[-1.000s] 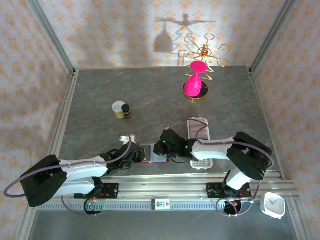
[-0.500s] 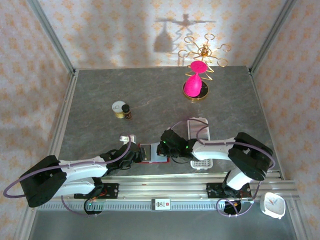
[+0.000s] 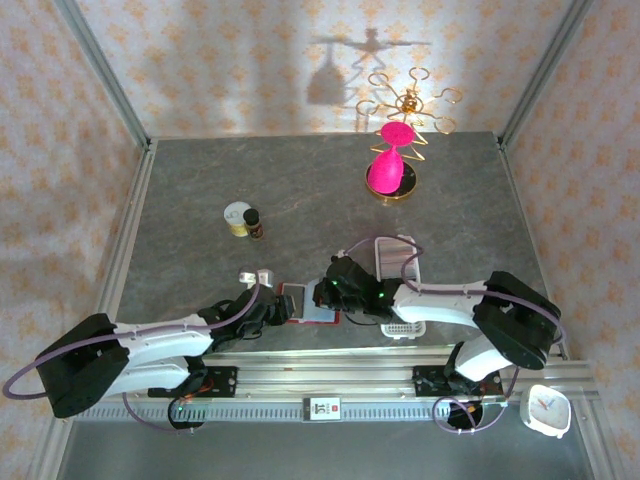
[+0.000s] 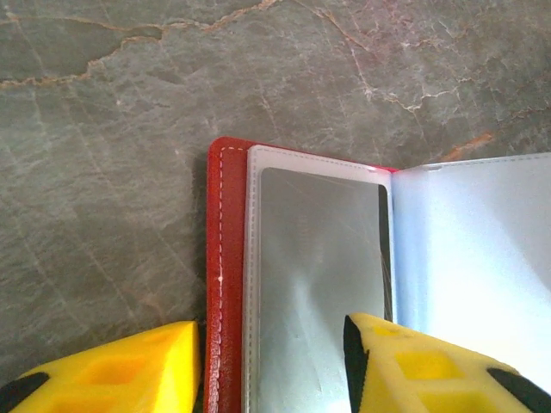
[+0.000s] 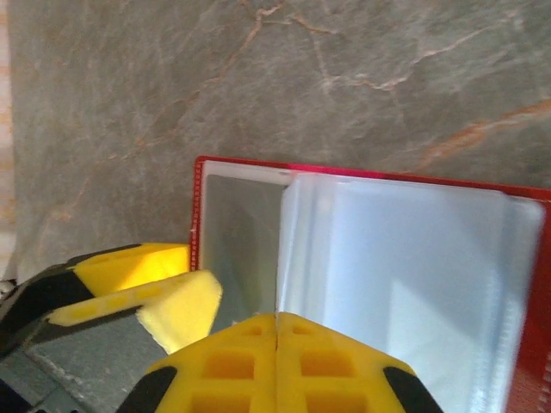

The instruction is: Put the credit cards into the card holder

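The card holder [image 3: 312, 306] lies open by the near edge of the tabletop [image 3: 300, 180], a grey card [image 4: 318, 275] sleeved inside. Its clear sleeves [image 4: 473, 258] look floppy and slick; the red cover edge [image 4: 222, 258] should grip better. The left end effector [image 4: 269, 344] straddles it, released; the right end effector [image 5: 277, 331] is clenched.

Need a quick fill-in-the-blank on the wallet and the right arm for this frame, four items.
1. The card holder lies folded ____ on the table.
2. Its cover is coloured ____.
3. The card inside its sleeve is ____ in colour.
4. The right gripper has its fingers ____.

Missing words: open; red; grey; shut.
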`<state>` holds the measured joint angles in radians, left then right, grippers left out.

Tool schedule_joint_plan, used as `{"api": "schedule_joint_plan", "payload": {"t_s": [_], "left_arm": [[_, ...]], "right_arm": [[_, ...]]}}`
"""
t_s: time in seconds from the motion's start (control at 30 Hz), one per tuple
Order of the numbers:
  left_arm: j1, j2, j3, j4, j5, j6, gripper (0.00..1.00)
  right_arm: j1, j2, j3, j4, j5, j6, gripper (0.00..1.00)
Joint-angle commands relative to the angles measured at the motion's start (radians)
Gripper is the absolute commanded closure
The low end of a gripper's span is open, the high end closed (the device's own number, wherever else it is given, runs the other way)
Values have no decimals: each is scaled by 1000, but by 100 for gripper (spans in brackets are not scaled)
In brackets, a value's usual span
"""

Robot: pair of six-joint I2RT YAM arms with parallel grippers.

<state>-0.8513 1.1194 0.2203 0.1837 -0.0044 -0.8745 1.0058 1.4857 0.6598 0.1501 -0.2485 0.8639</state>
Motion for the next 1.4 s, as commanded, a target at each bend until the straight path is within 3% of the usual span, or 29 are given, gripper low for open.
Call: {"api": "schedule_joint_plan", "payload": {"t_s": [0.0,0.2,0.3,0.5,0.67,0.83,1.03,1.23,1.3,1.37], "left_arm": [[-12,-5,-30,-56,63,-38,51],[-12,-113,-32,-175,-49,-68,51],[-12,-190,-29,-267,-140,-98,51],[-12,-348,-35,-368,-241,-132,50],[-12,-404,-38,-394,-267,-130,49],[-12,-379,5,-394,-244,-84,49],[-12,-353,46,-350,-237,-24,48],[-12,-336,75,-295,-225,8,48],[-12,-328,82,-274,-221,21,48],[-11,-318,87,-252,-214,29,48]], "right_arm": [[6,50,26,86,-40,7,90],[6,146,84,195,-116,31,76],[7,175,113,224,-135,40,74],[8,193,144,281,-175,52,47],[-11,149,142,241,-150,0,45],[-75,-41,71,223,-72,-156,47],[-124,-361,95,46,51,-602,44],[-127,-675,45,-71,43,-1216,40],[-124,-738,41,-188,27,-1507,37],[-122,-761,78,-314,76,-1635,32]]}}
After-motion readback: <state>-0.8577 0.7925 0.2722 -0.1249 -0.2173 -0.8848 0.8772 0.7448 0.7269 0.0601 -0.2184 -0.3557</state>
